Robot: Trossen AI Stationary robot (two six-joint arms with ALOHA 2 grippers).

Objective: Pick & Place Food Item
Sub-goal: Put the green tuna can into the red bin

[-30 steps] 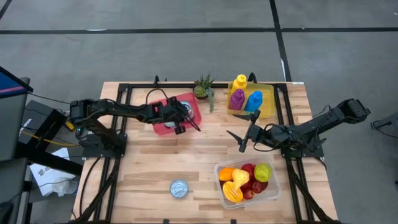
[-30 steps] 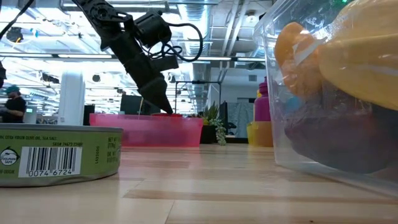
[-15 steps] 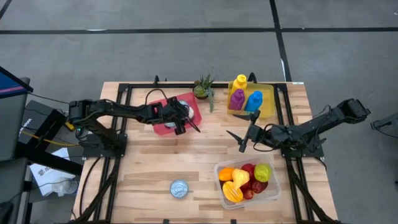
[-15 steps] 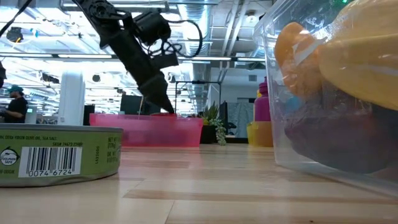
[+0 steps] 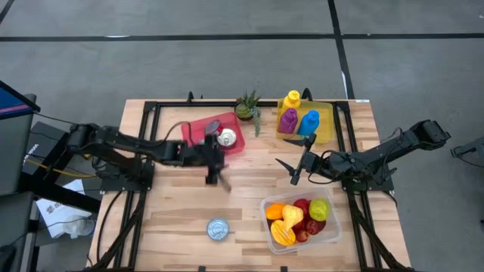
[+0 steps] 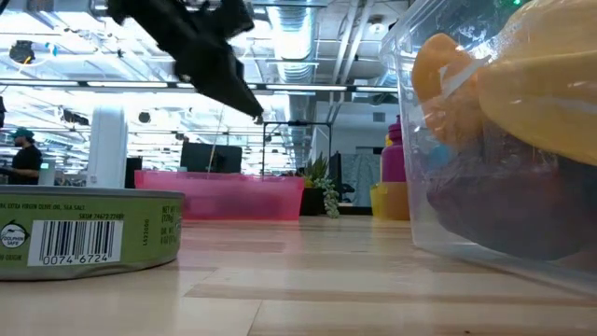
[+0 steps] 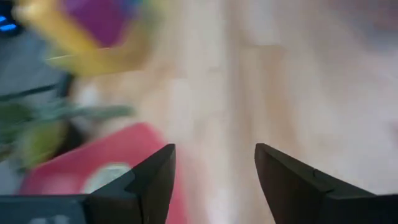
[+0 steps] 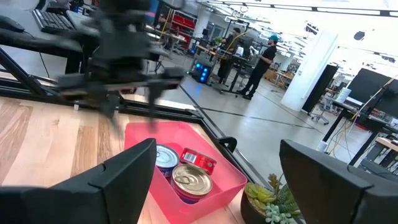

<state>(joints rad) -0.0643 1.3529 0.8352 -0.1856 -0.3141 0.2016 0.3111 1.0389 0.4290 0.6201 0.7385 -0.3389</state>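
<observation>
1. A wooden worktop [image 5: 181, 204] is seen from above, with a dark robot arm reaching in from each side.
2. The left gripper [image 5: 214, 172] hangs over bare wood just in front of a pink tray [image 5: 198, 130], which sits near the back edge, left of centre. Its two fingers [image 7: 152, 180] stand apart with nothing between them.
3. The pink tray holds tins. One tin [image 5: 226, 137] shows its silver lid at the tray's right end. The right wrist view shows that tin [image 8: 192, 180] beside another round tin [image 8: 165, 157] and a flat red one [image 8: 199, 160].
4. A small potted plant [image 5: 246, 108] stands just right of the tray, by the back edge.
5. A yellow tray [image 5: 327, 123] near the back right corner holds three bottles: yellow [image 5: 292, 99], purple [image 5: 288, 120] and blue [image 5: 308, 122].
6. The right gripper [image 5: 293, 168] waits over the right half of the worktop, in front of the yellow tray. Its fingers are spread wide and empty.
7. A clear tub [image 5: 331, 230] near the front right corner is filled with orange, yellow, red and green toy fruit.
8. A single round tin [image 5: 218, 228] lies flat near the front edge, left of the tub. The low view shows its green label with a barcode [image 6: 82, 245].
</observation>
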